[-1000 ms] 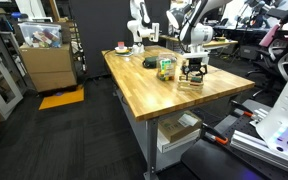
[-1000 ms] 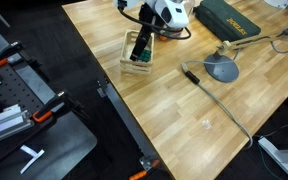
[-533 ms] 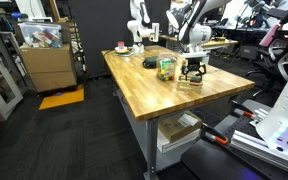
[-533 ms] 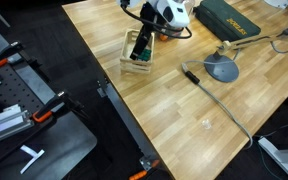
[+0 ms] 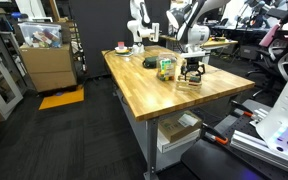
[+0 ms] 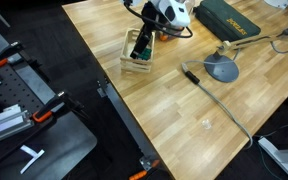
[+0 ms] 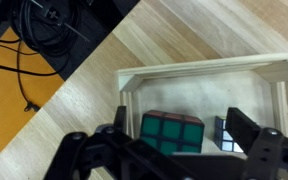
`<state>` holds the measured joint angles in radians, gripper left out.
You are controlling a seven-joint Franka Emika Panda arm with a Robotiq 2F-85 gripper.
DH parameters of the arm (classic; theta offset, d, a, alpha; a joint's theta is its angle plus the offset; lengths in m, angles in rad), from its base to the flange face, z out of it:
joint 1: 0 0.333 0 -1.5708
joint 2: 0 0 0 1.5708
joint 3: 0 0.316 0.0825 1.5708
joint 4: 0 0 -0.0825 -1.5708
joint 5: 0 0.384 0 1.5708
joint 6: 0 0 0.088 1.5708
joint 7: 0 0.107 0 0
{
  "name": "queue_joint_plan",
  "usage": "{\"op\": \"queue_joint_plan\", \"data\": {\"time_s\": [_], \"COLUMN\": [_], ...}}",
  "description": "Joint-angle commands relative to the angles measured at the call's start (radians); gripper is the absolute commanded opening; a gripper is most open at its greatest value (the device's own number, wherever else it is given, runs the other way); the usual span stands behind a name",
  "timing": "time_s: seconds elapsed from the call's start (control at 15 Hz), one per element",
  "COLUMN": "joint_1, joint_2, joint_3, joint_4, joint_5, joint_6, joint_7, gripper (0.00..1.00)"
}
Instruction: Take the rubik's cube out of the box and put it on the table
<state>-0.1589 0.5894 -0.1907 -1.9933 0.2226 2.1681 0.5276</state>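
Wrist view: black fingers (image 7: 249, 140) spread wide, flanking the glossy, green-faced rubik's cube (image 7: 172, 135) inside the pale, square-cornered wooden box (image 7: 199, 70). Only the exterior views show the white arm (image 6: 171, 12) and the whole butcher-block table (image 6: 184, 110).

In an exterior view, the camera stands well back on the dark floor, off a corner of the long butcher-block wooden table (image 5: 159, 85). It sits at about head height and looks slightly down across the table toward the white robot arm (image 5: 194, 35).

In an exterior view, the camera hangs high and nearer, tilted steeply down on the same table (image 6: 194, 100) and arm (image 6: 171, 12).

The wrist view looks down at a slant, very close, into the pale wooden box (image 7: 204, 68). The black gripper (image 7: 179, 135) enters from the bottom edge.

Both exterior views share the table, arm and box (image 5: 192, 79) (image 6: 136, 65). The wrist view shares the box, the gripper and part of the tabletop with them.
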Motion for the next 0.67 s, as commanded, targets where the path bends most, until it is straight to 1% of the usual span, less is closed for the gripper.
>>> {"op": "queue_joint_plan", "data": {"time_s": [0.0,0.33,0.6], "joint_1": [0.000,0.004,0.005], "joint_2": [0.009,-0.014,0.003], "joint_3": [-0.007,-0.011,-0.005], "joint_4": [0.024,0.003,0.022], "joint_5": [0.012,0.009,0.010], "joint_6": [-0.031,-0.019,-0.027], "joint_7": [-0.015,-0.017,-0.016], "gripper": [1.00,1.00,1.00]}}
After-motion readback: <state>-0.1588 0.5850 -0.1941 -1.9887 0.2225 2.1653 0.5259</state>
